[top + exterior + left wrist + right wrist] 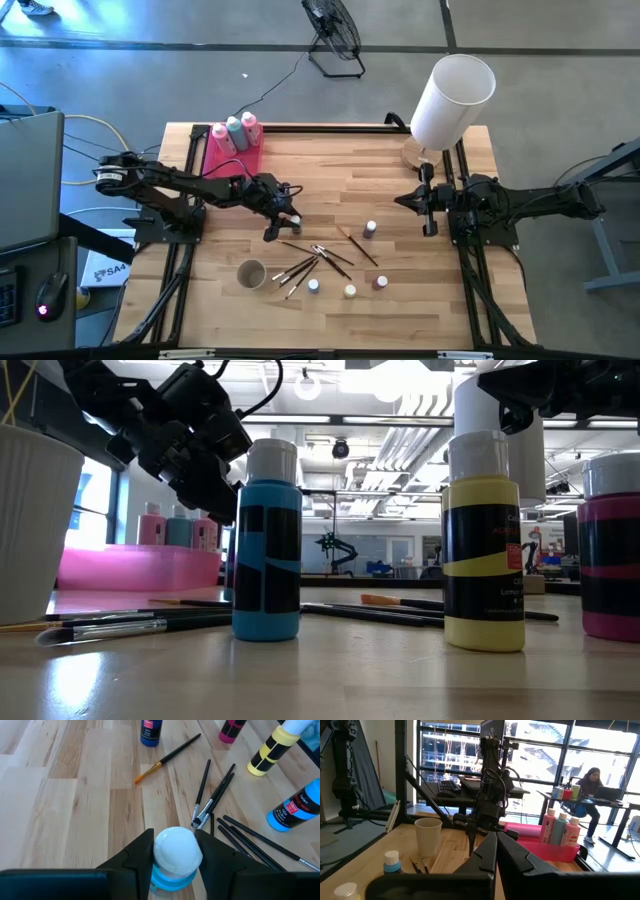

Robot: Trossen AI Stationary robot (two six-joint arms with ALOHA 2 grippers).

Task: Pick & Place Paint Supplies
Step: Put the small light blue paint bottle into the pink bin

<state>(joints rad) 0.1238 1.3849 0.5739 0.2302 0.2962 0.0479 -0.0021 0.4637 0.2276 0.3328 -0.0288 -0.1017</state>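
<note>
The left gripper [174,857] is clenched on the white cap of a small light-blue paint bottle [174,870], which is near mid-table on the wooden table [420,300], just beside the scattered thin dark-handled brushes [312,258].

The right gripper [428,200] is shut and empty, waiting at the table's right side.

Risk: the rounded cap offers little contact; a fast lift could let the bottle slip or swing into the brushes.

Orientation: the bottle appears upright, long axis vertical, cap upward. The pink rectangular plastic tray [215,160] already holds 3 squeeze bottles [235,132].
</note>
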